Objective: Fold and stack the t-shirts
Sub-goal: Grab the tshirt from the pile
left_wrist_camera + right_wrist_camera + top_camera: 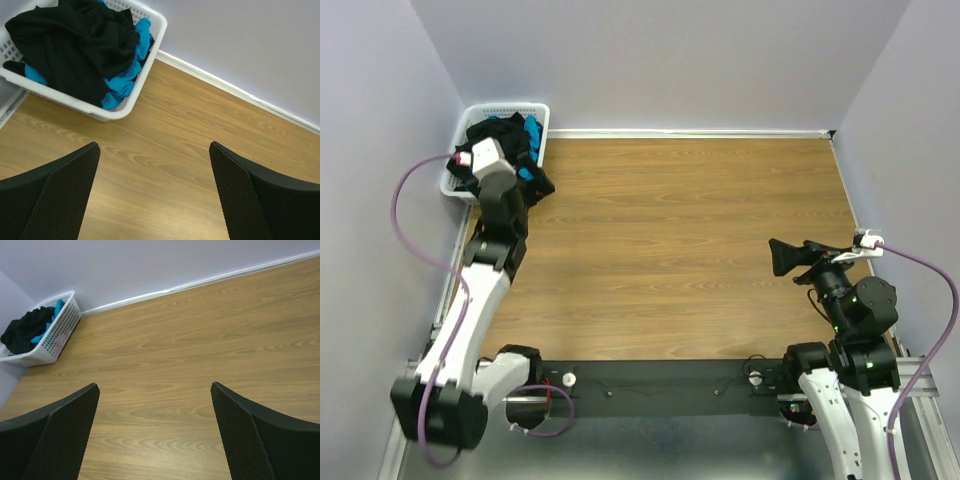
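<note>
Left end effector (154, 150): open, empty, near basket (65, 101). Right end effector (154, 390): open, idle. Black tee (75, 45), teal tee (122, 82): heaped in basket, perhaps tangled. Step: first pick; next, reach in, pinch black cloth.

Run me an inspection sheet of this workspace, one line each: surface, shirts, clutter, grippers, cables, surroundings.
Surface: wooden table, bare wood across the middle.
Job's things: black t-shirt and teal t-shirt bunched together in the white basket at the far left corner; neither folded.
Clutter: nothing seen.
Grippers: left gripper open and empty, above the table near the basket; right gripper open and empty, over the right side.
Cables: purple cable loops beside the left arm; second cable loops beside the right arm.
Surroundings: pale walls on three sides.
</note>
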`<move>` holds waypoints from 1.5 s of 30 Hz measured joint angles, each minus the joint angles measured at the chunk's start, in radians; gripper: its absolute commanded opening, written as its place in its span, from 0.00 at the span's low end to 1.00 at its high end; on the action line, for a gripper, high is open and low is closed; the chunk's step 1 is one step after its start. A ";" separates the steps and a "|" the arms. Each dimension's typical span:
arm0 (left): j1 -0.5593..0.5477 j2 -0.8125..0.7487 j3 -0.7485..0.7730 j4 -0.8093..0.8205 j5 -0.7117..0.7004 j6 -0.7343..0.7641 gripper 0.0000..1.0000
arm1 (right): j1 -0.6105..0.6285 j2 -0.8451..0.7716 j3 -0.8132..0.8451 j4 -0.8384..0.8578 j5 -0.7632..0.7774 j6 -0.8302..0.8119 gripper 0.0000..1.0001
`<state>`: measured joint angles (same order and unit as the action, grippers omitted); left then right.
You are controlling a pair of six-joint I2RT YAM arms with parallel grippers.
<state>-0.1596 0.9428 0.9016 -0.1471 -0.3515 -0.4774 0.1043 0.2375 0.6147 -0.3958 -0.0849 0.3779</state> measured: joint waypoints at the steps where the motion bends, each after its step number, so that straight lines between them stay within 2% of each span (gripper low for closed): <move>1: 0.009 0.058 0.035 0.006 -0.004 -0.001 0.99 | 0.003 -0.002 -0.001 0.000 0.000 0.006 1.00; 8: 0.194 0.479 0.297 0.025 0.016 -0.031 0.99 | 0.018 -0.011 -0.016 0.005 0.000 0.041 1.00; 11: 0.264 0.645 0.459 -0.027 0.039 -0.046 0.99 | 0.021 -0.012 -0.024 0.005 0.001 0.049 1.00; 12: 0.286 0.739 0.556 -0.032 0.056 -0.048 0.99 | 0.021 -0.011 -0.026 0.005 0.001 0.051 1.00; 16: 0.323 0.960 0.764 -0.100 0.089 -0.051 0.99 | 0.021 -0.010 -0.030 0.005 0.001 0.060 1.00; 21: 0.328 1.088 0.877 -0.164 0.123 -0.066 0.97 | 0.022 0.001 -0.032 0.006 0.001 0.060 1.00; 23: 0.330 1.110 0.890 -0.174 0.134 -0.072 0.88 | 0.022 0.011 -0.032 0.006 0.001 0.060 1.00; 25: 0.332 1.124 0.891 -0.183 0.151 -0.080 0.71 | 0.022 0.019 -0.033 0.006 0.001 0.060 1.00; 26: 0.333 1.126 0.890 -0.185 0.159 -0.082 0.47 | 0.023 0.023 -0.033 0.005 0.001 0.060 1.00; 27: 0.334 1.126 0.889 -0.184 0.164 -0.085 0.34 | 0.024 0.027 -0.033 0.006 0.001 0.060 1.00; 28: 0.335 1.126 0.886 -0.177 0.173 -0.084 0.10 | 0.025 0.030 -0.033 0.005 0.000 0.060 1.00; 29: 0.335 1.125 0.883 -0.172 0.177 -0.083 0.00 | 0.025 0.032 -0.033 0.005 0.000 0.060 1.00; 37: 0.330 1.062 0.853 -0.167 0.205 -0.041 0.00 | 0.026 0.037 -0.032 0.006 -0.020 0.059 1.00; 42: 0.270 0.867 0.848 -0.189 0.163 0.013 0.00 | 0.026 0.046 -0.017 0.005 -0.037 0.059 1.00; 45: 0.158 0.724 0.868 -0.191 0.142 0.042 0.00 | 0.026 0.054 0.012 0.005 -0.037 0.056 1.00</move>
<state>-0.0021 1.6672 1.7699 -0.3382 -0.2092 -0.4358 0.1299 0.2916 0.6266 -0.3908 -0.1215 0.4343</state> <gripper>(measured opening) 0.023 0.998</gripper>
